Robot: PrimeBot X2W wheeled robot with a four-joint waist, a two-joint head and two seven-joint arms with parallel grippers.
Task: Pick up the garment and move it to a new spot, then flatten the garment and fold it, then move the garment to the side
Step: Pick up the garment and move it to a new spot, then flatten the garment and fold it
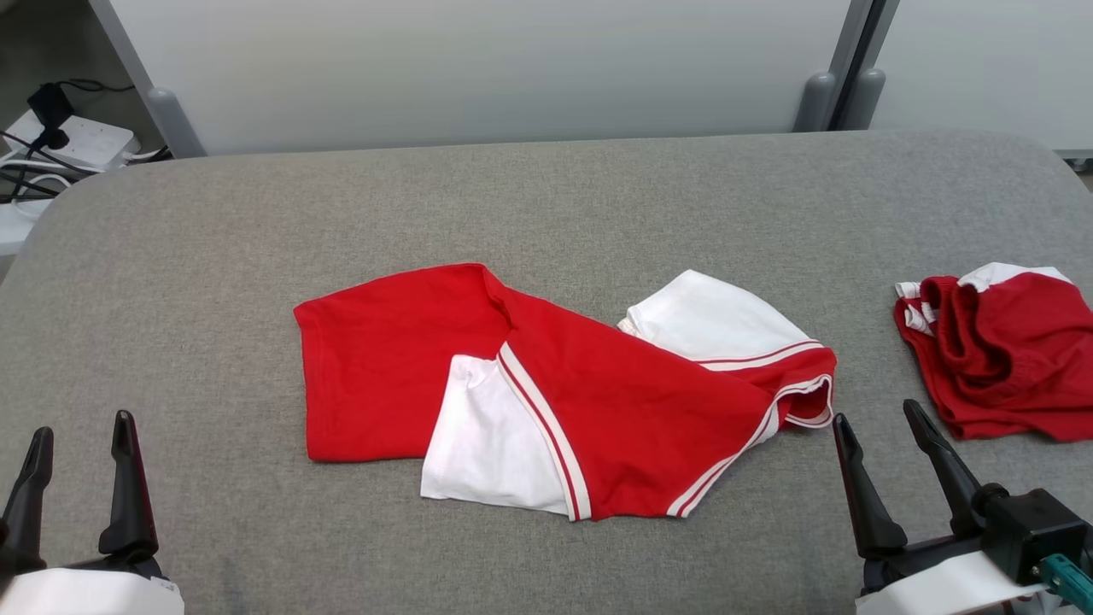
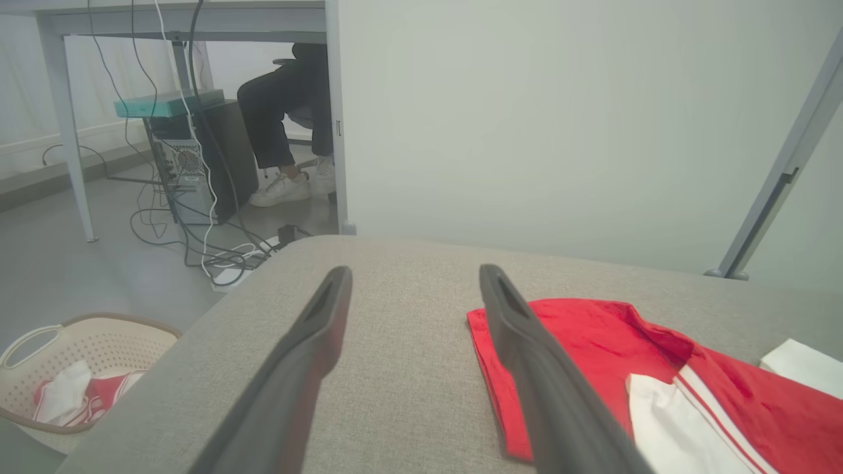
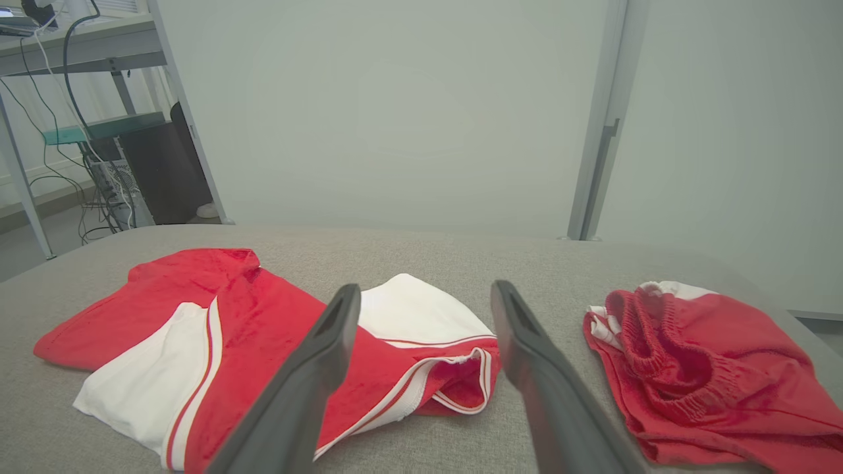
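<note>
The rumpled red-and-white jersey garment (image 1: 598, 401) lay around the middle of the grey fabric-covered table (image 1: 546, 196), with a bunched red-and-white cloth bundle (image 1: 1008, 359) well apart on its right. I saw my left gripper (image 1: 83, 424) and right gripper (image 1: 877, 412) both spread open and empty on the near side.

Garment (image 1: 632, 410) at table (image 1: 213, 282) centre, shorts (image 1: 1008, 359) right

1. The garment (image 1: 589, 401) is red and white knit cloth, matt and creased.
2. The table cover (image 1: 546, 196) is grey woven cloth, coarse and matt.
3. The second garment (image 1: 1016, 359) is matt red cloth with a gathered elastic band.
4. The basket (image 2: 105, 342) is beige perforated plastic.
5. The left gripper (image 2: 415, 270) has fingers (image 2: 309, 355) that look like dark, matt plastic.
</note>
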